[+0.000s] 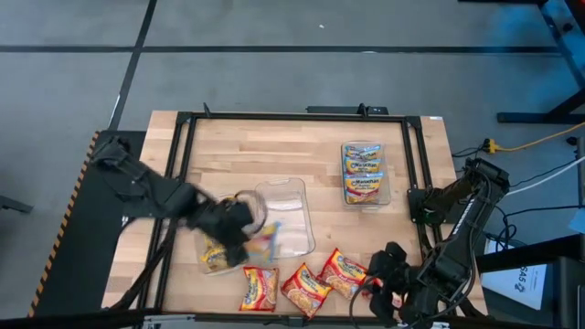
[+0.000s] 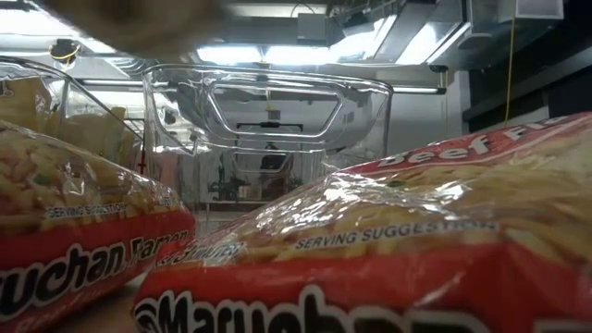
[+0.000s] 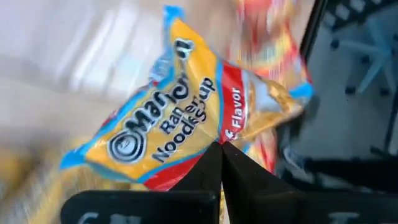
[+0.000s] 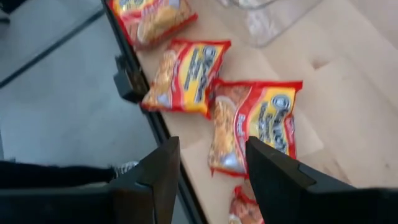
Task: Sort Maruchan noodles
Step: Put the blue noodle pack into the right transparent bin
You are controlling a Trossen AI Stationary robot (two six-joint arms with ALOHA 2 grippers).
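Maruchan noodles (image 3: pixel 186 118): one blue-edged yellow packet pinched in closed left pincer (image 1: pixel 239 222) | clear tray (image 1: pixel 291 217) just beside it | right pincer (image 4: pixel 208 171) part open above the rightmost of four red packets | far tray (image 1: pixel 365 174) holds stacked packets on tabletop (image 1: pixel 274 155)

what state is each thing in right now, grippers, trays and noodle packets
left gripper: shut on a blue-edged yellow packet, by the middle tray
right gripper: part open, empty, at the table's near right corner
middle clear tray: nearly empty
far clear tray: holds stacked packets
four red packets: loose, flat on the table's near edge
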